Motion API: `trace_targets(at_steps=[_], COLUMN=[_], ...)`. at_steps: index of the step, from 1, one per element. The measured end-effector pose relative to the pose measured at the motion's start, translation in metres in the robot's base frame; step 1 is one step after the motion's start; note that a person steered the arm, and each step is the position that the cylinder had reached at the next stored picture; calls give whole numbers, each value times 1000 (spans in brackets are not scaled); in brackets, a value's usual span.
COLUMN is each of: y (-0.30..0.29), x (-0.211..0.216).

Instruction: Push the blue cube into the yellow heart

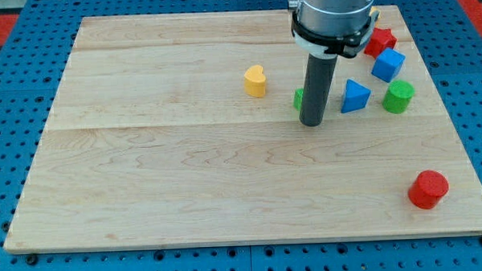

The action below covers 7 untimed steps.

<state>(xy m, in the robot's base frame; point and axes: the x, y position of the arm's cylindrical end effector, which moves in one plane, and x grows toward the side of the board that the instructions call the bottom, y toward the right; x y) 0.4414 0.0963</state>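
tip down on bench, right of centre | yellow heart to its left, apart | green block half hidden behind rod | blue triangular block just right | blue cube, green cylinder, red block near far-right corner | red cylinder near-right corner

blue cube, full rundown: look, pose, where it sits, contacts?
The blue cube is a small, solid-looking block, matte blue with a lighter top face, sitting flat but turned diagonally to the board edges. It lies near the view's top right, just below the red star-like block, close enough that contact cannot be judged. Nothing else touches it; my tip is well off to its left.
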Motion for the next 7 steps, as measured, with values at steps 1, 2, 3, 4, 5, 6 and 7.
trace_targets(at_steps=[1, 2, 3, 4, 5, 6, 7], y=[2, 108, 229, 246, 218, 199, 136], x=[6, 38, 17, -28, -82, -115, -101])
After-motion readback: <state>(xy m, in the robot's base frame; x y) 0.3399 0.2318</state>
